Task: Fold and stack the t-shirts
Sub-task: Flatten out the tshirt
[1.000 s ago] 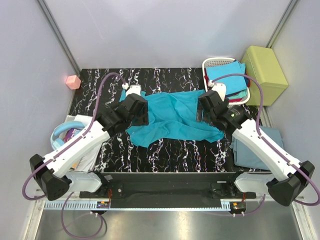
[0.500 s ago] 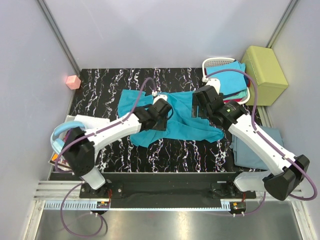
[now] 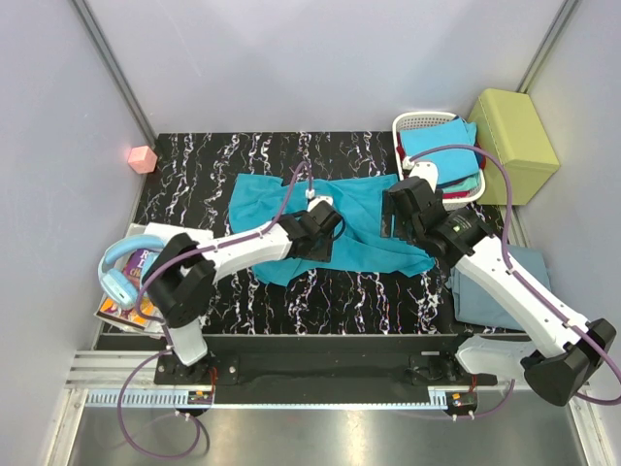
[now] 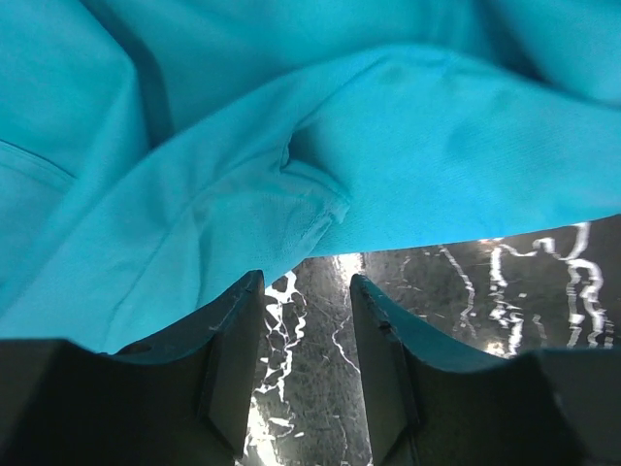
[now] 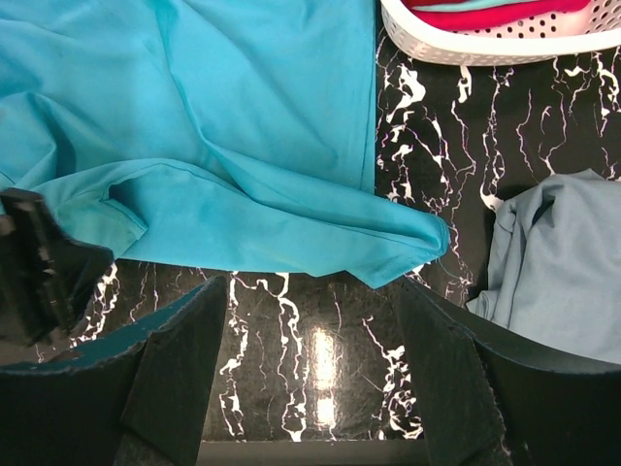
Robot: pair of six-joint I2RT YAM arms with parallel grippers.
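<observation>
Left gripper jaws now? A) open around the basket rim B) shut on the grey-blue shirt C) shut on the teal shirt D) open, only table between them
D: in the left wrist view the jaws of the left gripper stand apart, only marble table between them, hem of the teal t-shirt just past the tips.

The left arm [image 3: 243, 250] stretches low toward two o'clock from its base, the left tool [image 4: 305, 282] with fingers slightly parted, gripping nothing. The right arm [image 3: 505, 277] reaches toward eleven o'clock, the right tool [image 5: 310, 284] spread wide.
</observation>
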